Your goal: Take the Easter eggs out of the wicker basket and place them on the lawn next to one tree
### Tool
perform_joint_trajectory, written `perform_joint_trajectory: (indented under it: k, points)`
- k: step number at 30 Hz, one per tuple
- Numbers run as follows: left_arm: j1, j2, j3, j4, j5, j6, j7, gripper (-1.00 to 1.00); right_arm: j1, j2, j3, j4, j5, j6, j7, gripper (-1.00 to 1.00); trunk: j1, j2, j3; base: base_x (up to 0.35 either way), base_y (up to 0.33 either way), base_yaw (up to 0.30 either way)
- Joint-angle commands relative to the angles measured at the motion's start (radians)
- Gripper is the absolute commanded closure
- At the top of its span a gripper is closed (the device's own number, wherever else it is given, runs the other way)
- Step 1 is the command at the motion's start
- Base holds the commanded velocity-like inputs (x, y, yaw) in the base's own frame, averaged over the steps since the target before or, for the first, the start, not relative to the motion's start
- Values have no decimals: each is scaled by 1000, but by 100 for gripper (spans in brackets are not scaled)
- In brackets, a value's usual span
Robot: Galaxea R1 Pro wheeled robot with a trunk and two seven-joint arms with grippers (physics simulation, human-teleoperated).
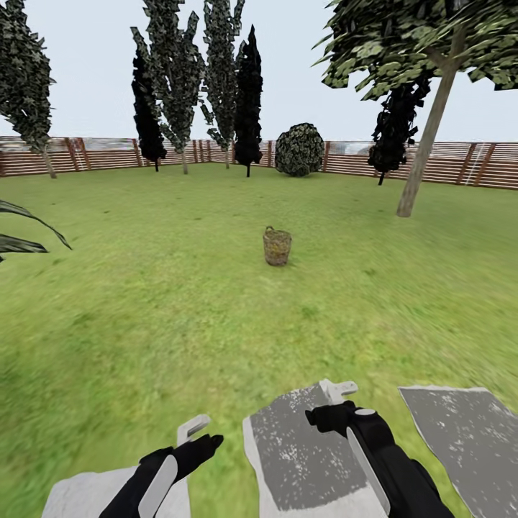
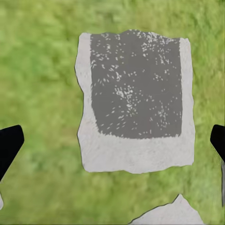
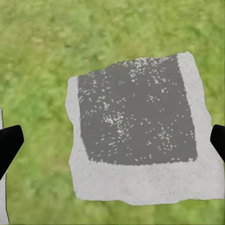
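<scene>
Basket position: wicker basket (image 1: 277, 247) stands upright on the lawn (image 1: 144, 302), straight ahead and well apart from both arms, slightly right of centre in the head view.
Nearer arm: right gripper (image 1: 332, 417) by a small margin; left gripper (image 1: 205, 440) sits further to the left. Neither can reach yet, so my read is the base has to drive forward first.
Jaws: both sets spread wide, holding nothing; wrist views show black fingertips (image 2: 9, 145) at the frame edges, with grass and paving between them.
Eggs: not visible; basket interior too small and too far to tell.
Basket build: brown open-weave wicker, deep, small loop handle on the rim.
Tree candidate: tree (image 1: 426, 140) with a pale leaning trunk, beyond and right of the basket, near the slatted fence (image 1: 475, 164).
Ground under arms: grey stone slabs (image 1: 302, 460) with pale rough edges, set flat in mottled grass.
</scene>
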Motion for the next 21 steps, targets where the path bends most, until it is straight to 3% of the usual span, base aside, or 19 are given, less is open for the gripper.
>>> perform_joint_trajectory:
  k: [1, 13, 18, 21]
  points:
    - [0, 0, 0, -1, 6, 4, 2, -100, 5, -2, 3, -8, -5, 3, -2, -100, 1, 0, -1, 334, -74, -1]
    - [0, 0, 1, -1, 7, 10, -9, -100, 12, -3, -8, -64, -13, 29, -6, -100, 1, 0, -1, 334, -45, 0]
    - [0, 0, 1, -1, 8, 16, -7, -100, -94, 0, -112, -89, -15, 130, -8, -100, 1, 0, -1, 334, -2, 0]
    - [0, 1, 1, -1, 8, 16, -5, -100, -136, -1, -137, -96, -15, 165, -6, -100, 1, 0, -1, 334, 0, 0]
